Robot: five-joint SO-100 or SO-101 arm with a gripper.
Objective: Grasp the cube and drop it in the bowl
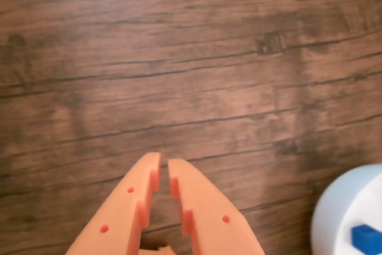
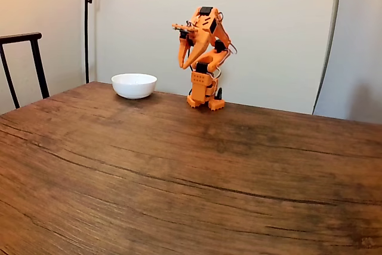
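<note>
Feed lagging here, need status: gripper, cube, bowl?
Gripper nearly shut, empty, above table. Blue cube inside white bowl. Nothing in the way.

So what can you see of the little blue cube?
The cube is bright blue and plain, with sharp corners, and looks solid. In the wrist view it sits inside the white bowl, resting on the bowl's inner surface at the picture's bottom right edge, partly cut off. The orange gripper is apart from it, fingers nearly together with nothing between them.

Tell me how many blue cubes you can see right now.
1. The tiny bright-blue cube lies inside the glossy round white bowl, at the wrist view's lower right. More may hide behind the bowl's wall in the fixed view.
</note>
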